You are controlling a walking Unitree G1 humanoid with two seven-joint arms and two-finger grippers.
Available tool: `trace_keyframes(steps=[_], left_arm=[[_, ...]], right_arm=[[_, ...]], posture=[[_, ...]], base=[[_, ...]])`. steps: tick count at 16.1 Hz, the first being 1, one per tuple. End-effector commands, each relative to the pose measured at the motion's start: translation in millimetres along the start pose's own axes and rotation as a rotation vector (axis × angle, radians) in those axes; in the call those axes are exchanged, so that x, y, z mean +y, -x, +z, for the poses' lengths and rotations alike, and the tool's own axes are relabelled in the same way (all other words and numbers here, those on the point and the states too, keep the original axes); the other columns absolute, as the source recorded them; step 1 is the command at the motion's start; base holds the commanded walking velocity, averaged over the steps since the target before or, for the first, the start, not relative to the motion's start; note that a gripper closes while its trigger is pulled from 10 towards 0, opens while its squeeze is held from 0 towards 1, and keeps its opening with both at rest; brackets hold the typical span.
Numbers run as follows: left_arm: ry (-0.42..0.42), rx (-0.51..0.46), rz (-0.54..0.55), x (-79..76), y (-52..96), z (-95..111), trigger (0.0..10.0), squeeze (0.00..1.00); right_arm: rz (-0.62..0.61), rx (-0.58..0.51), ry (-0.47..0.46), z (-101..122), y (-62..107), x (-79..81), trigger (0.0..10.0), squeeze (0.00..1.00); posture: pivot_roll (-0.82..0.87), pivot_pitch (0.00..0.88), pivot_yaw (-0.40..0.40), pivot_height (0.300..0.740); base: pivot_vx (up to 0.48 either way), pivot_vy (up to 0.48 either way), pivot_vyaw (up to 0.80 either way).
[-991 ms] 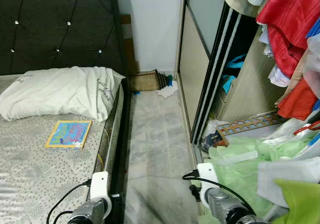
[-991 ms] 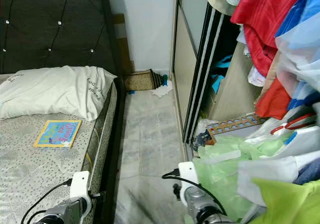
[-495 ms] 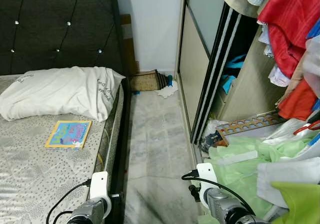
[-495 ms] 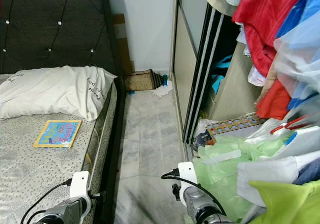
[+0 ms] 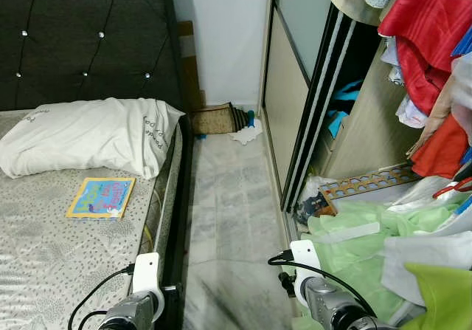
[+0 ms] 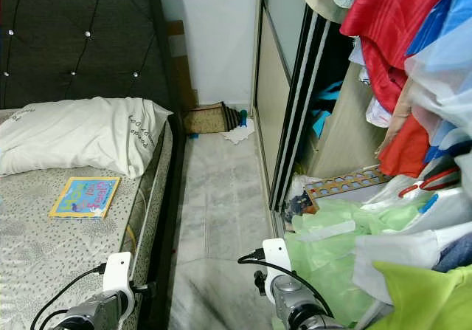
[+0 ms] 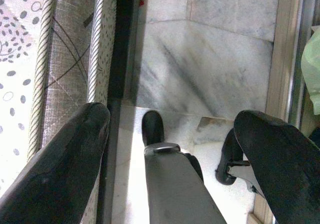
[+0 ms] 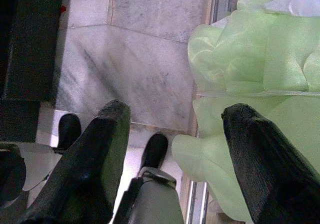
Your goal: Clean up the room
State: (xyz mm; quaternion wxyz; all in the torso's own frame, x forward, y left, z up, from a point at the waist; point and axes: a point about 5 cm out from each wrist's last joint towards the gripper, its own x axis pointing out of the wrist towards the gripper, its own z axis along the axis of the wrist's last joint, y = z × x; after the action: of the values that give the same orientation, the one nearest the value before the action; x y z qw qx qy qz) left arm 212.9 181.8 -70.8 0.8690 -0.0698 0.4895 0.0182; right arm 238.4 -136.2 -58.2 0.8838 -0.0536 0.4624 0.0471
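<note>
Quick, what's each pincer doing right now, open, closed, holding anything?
Left pincer: open, empty, above the marble floor.
Right pincer: open, empty, beside the green fabric.

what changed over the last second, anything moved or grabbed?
Nothing visibly changed. Neither arm moved or took hold of anything: the left end effector hangs open over the marble floor beside the bed, and the right end effector hangs open next to the light green sheer fabric. The colourful picture book lies on the patterned mattress below the white pillow, as before.
</note>
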Motion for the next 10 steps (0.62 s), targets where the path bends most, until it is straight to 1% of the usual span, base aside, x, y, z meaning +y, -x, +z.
trace_keyframes(steps=[1, 10], left_arm=[[-0.008, 0.01, 0.012, 2.4, 0.3, -1.9, 10.0, 0.0], [-0.008, 0.01, 0.012, 2.4, 0.3, -1.9, 10.0, 0.0]], right_arm=[[-0.003, -0.01, 0.009, 2.9, 0.0, 0.7, 10.0, 0.0], [-0.003, -0.01, 0.009, 2.9, 0.0, 0.7, 10.0, 0.0]], posture=[[-0.11, 0.0, 0.024, 0.74], [-0.11, 0.0, 0.024, 0.74]], base=[[0.0, 0.0, 0.0], [0.0, 0.0, 0.0]])
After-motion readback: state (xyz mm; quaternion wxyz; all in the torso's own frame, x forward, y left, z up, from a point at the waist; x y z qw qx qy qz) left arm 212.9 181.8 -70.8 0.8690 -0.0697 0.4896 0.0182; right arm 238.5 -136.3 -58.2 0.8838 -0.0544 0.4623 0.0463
